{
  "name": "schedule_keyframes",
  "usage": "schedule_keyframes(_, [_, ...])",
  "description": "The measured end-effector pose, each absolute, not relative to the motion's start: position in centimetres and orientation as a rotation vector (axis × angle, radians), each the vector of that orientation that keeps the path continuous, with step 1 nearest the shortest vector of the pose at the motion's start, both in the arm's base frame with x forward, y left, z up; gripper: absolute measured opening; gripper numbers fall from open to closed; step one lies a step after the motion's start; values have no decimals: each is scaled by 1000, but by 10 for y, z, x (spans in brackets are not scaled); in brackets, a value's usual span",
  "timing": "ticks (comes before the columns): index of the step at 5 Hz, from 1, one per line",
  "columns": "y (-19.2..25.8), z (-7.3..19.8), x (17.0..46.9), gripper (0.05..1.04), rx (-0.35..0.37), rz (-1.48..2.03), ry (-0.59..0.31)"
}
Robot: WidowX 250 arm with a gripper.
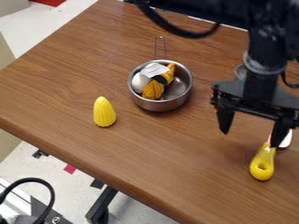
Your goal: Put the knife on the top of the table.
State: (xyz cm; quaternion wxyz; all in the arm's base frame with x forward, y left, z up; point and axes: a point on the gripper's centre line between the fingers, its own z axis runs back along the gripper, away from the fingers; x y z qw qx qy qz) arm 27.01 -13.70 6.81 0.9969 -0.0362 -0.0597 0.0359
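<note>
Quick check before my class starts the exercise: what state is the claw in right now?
Claw: open, its fingers spread apart, nothing held; the yellow-handled knife shows beside one fingertip.

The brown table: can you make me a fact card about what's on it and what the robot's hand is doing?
Table: brown, wood-look
Knife: yellow handle, pale blade, lying on the table
Hand: open, one finger in front of part of the knife; can't tell if they touch
Pot: round, shiny metal, wire handle
In the pot: a white thing and an orange-and-black thing
Corn: yellow, outside the pot
</note>
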Motion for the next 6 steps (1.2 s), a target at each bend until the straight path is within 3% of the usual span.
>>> schedule_keyframes(3, [-151,47,265,1000,-137,56,-115])
schedule_keyframes(5, [-154,36,268,1000,-117,93,-125])
schedule_keyframes(6, [-153,35,267,952,-106,102,-117])
